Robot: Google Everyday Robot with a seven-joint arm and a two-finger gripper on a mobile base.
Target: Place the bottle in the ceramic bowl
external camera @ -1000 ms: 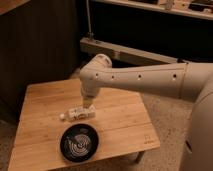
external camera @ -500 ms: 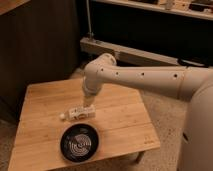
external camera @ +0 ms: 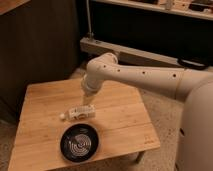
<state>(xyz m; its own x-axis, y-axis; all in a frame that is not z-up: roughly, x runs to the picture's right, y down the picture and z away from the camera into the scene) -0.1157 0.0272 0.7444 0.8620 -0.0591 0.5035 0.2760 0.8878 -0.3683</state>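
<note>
Gripper (external camera: 88, 104): held open, poised well above target for grasp.
Bottle (external camera: 80, 113): laid sideways on wooden table (external camera: 125, 117), ungripped.
Ceramic bowl (external camera: 79, 142): nearer, unfilled.

Your surface (external camera: 117, 122) is pale wooden planking with visible grain and a soft matt sheen. On its near side, the ceramic bowl (external camera: 80, 143) looks black and glossy, with white lines inside. The bottle (external camera: 81, 112) looks like whitish plastic with a white cap. The arm (external camera: 145, 77) has a smooth, off-white, lightly glossy shell. Its gripper (external camera: 88, 104), well above the bottle, looks equally pale. On the right, the floor (external camera: 162, 117) is speckled and rough-looking.
</note>
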